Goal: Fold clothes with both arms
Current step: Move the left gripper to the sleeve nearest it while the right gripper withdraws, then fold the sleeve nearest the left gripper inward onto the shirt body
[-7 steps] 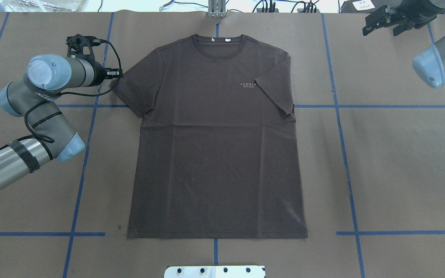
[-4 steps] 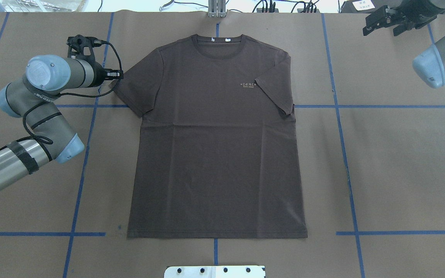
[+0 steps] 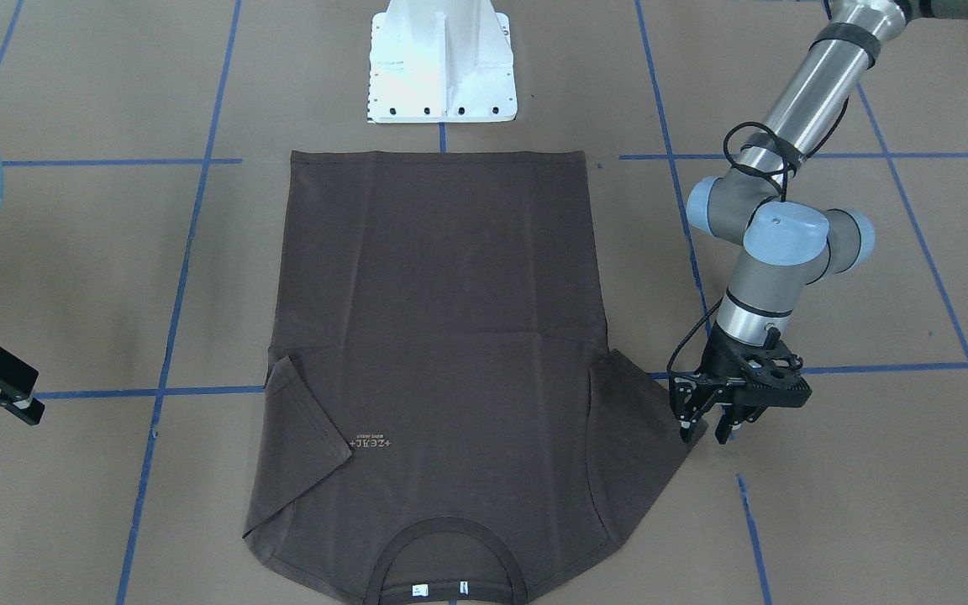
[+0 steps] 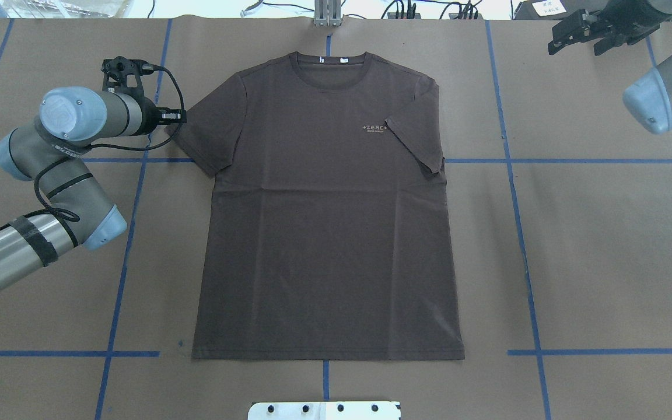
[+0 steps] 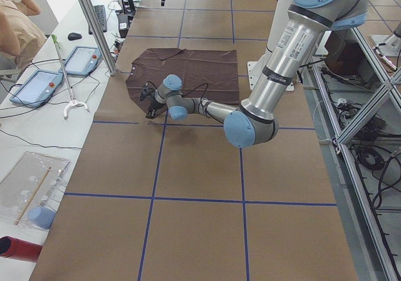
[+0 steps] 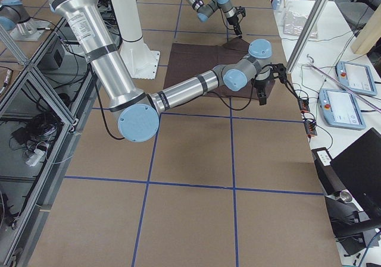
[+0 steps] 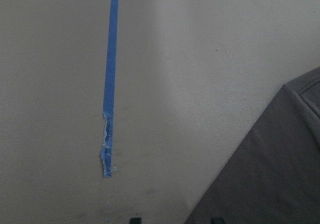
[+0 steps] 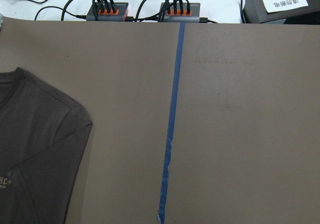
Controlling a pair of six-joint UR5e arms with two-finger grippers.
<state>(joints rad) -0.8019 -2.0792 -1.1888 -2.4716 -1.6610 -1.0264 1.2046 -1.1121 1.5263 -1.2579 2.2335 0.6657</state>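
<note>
1. The T-shirt [image 4: 324, 233] lies flat and face up on the table [image 4: 604, 233]. Its long axis runs straight away from me, with the hem [image 4: 327, 354] nearest my base and the collar [image 4: 329, 70] at the far end.
2. My left claw [image 3: 704, 437] is down at the outer tip of the left sleeve [image 4: 207, 134], which sticks out sideways toward that arm. The jaws are spread and hold nothing. In my left wrist view the sleeve's slanting edge runs in between them, so the cloth lies just to the inner side of the claw.
3. My right claw [image 4: 578, 42] hangs well apart from the shirt, out past the collar end at the far right of the table. It looks spread and empty, though the view of it is poor.
4. The right sleeve [image 4: 423, 137] lies tucked in along the body, not spread out like the left one.
5. As I judge it, only the right sleeve has been folded in so far. The left arm is much the nearer and could close on the sleeve tip where it is. The right arm must first travel inward and back toward me to reach its side.
</note>
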